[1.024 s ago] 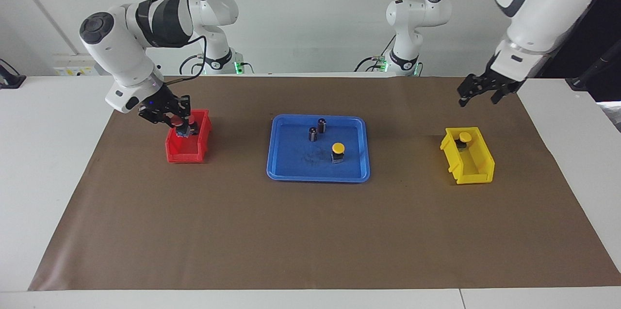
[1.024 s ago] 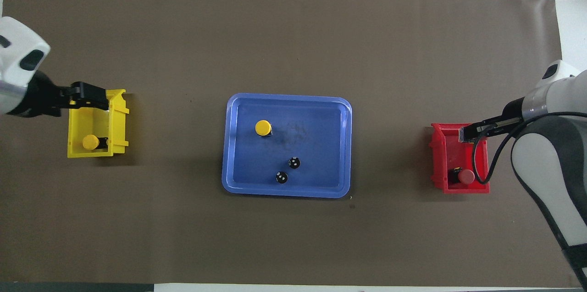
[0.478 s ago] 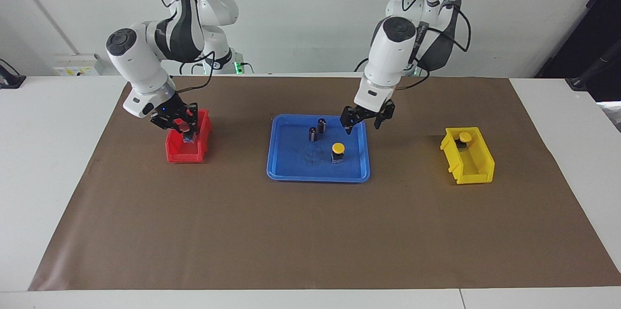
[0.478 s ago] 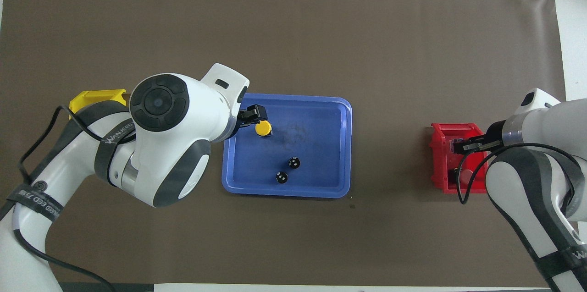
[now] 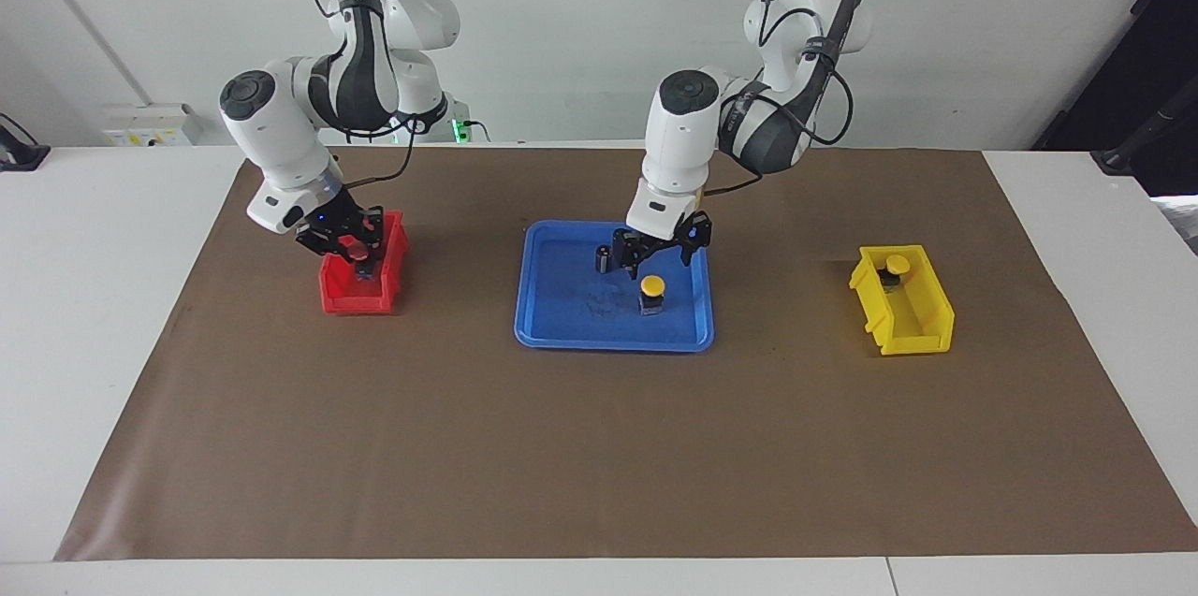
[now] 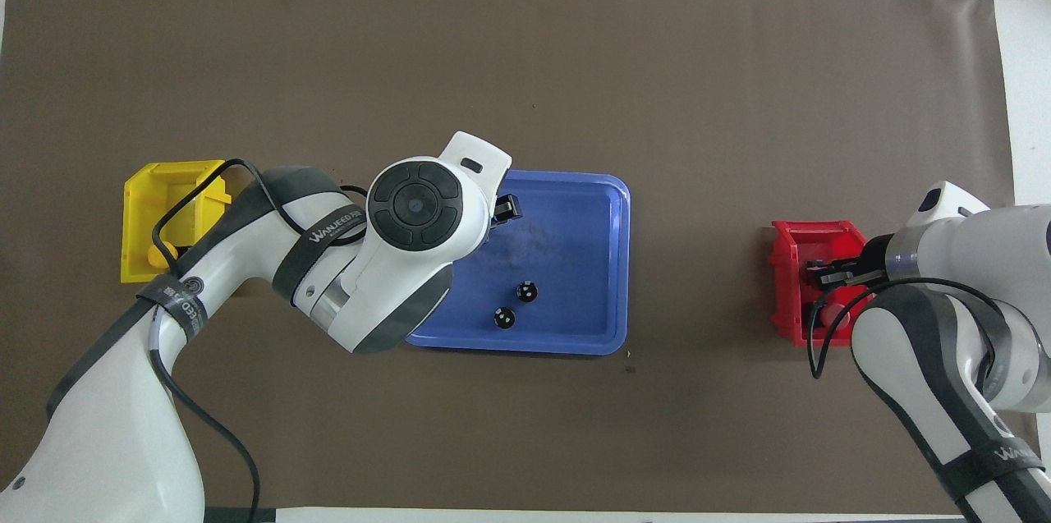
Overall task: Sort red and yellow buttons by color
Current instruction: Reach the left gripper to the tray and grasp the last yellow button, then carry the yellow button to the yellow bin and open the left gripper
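Sorting is nearly done. One yellow button [image 5: 898,265] sits in the yellow bin [image 5: 927,325]; the last yellow button [image 5: 652,294] stands in the blue tray [image 5: 562,334], with the left gripper [image 5: 658,252] just above it, jaws spread and empty. The right gripper [image 5: 351,247] is clamped on a red button [image 5: 360,259] low inside the red bin [image 5: 356,301]. The second red button lies in the same bin. Two dark cylinders [image 6: 516,304] stay in the tray.

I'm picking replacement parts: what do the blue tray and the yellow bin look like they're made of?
Blue tray: apparently moulded plastic with a smooth, slightly glossy finish, a rounded raised rim and scuff marks on its floor. Yellow bin: likely rigid plastic, matte, with thin straight walls and ribs on its outside.
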